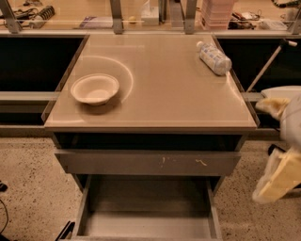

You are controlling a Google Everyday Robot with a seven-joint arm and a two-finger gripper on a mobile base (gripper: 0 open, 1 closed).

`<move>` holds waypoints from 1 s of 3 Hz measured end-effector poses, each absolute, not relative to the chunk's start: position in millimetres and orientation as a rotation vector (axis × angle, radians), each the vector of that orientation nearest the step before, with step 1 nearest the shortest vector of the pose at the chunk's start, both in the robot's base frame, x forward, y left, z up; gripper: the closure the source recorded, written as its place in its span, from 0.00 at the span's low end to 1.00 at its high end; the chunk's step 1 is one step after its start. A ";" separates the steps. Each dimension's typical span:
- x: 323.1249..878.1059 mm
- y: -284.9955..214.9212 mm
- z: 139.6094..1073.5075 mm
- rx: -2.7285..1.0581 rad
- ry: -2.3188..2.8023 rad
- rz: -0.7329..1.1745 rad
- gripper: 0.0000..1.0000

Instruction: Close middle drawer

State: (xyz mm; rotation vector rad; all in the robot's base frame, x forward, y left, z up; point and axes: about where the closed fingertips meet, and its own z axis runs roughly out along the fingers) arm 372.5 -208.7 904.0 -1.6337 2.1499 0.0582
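White arm (294,120) — pale yellow jaws, right edge

speckled floor (28,188) under a tan-topped cabinet (164,89); dark recesses (37,61) either side, cluttered bench (70,12) behind, warm light.

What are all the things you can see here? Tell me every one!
cabinet top: 1, tan, middle of the view
paper bowl: 1, white, left side of the cabinet top
water bottle: 1, clear with a pale label, lying on its side at the back right of the top
scratched drawer front: 1, grey, just under the top
middle drawer: 1, grey, pulled out open below the scratched front
floor: speckled beige, around the cabinet
back shelf clutter: several, mixed colours, too small to name
gripper: 1, pale yellow and white, right edge, beside the cabinet, not touching the drawer
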 end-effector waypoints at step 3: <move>301.7 -225.7 764.9 -1.488 2.293 0.254 0.00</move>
